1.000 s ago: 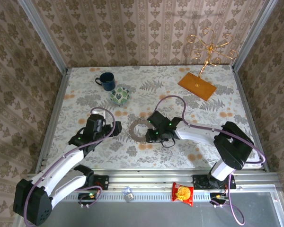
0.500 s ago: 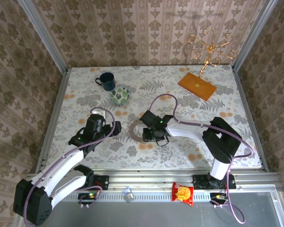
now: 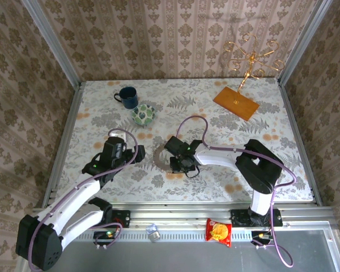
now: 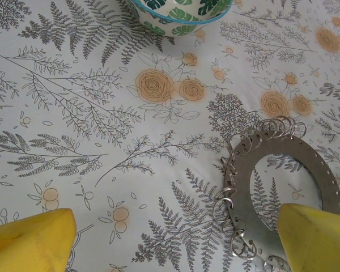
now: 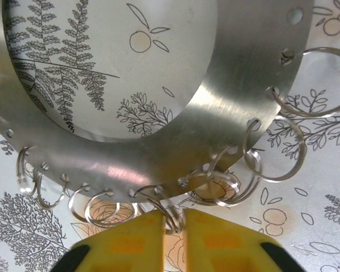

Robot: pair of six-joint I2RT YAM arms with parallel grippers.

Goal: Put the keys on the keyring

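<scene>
Two fingers (image 5: 232, 243) of the right gripper (image 5: 174, 224) pinch one wire loop (image 5: 169, 211) on the cropped keyring (image 5: 255, 102); the left gripper (image 4: 173, 241) is spread, one finger hiding part of the keyring's rim.

The top view looks down from high behind the near edge, taking in the whole bench (image 3: 102, 119) from afar. The left wrist view slants low across it with the keyring (image 4: 289, 146) at lower right; the right wrist view stares down at that ring from very close.
</scene>
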